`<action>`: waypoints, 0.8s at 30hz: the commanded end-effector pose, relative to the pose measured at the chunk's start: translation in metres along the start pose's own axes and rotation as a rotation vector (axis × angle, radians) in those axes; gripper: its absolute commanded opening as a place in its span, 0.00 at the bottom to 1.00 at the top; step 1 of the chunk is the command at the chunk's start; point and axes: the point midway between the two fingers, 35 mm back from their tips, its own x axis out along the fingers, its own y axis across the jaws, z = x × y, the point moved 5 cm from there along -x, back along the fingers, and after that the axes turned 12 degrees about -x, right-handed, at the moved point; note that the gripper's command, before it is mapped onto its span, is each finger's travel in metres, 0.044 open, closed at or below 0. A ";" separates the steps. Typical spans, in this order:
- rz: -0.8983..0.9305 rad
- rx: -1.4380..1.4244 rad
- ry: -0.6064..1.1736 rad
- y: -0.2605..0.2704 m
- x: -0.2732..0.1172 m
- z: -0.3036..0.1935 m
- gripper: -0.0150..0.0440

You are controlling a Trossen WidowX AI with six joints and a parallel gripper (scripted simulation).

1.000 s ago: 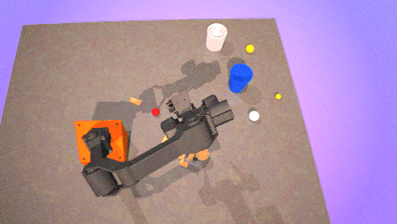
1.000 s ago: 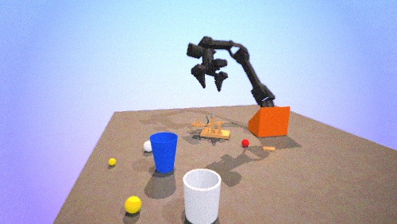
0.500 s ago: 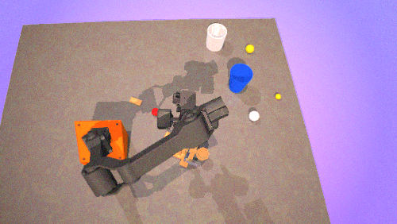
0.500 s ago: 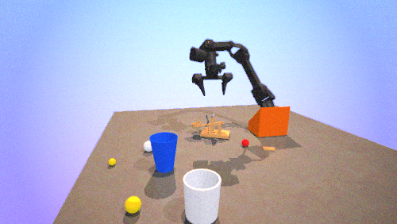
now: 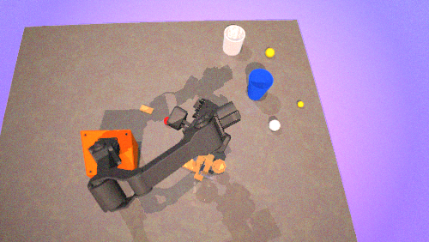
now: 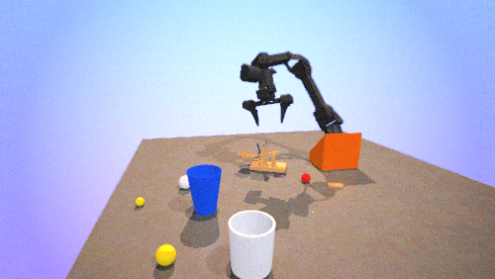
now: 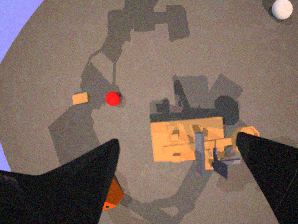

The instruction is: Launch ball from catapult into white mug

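The light wooden catapult stands on the table, partly under the arm in the top view. Its round cup holds no visible ball; a finger partly covers it in the wrist view. The white mug stands upright at the table's far side from the arm base. A red ball lies on the table beside the catapult. My gripper is open and empty, pointing down high above the catapult area.
A blue cup stands near the mug. A white ball and two yellow balls lie around it. A small tan block lies near the red ball.
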 end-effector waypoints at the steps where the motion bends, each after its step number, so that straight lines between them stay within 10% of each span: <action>1: -0.010 0.148 0.041 0.004 0.008 -0.003 1.00; 24: -0.157 0.910 0.162 0.020 0.037 -0.015 1.00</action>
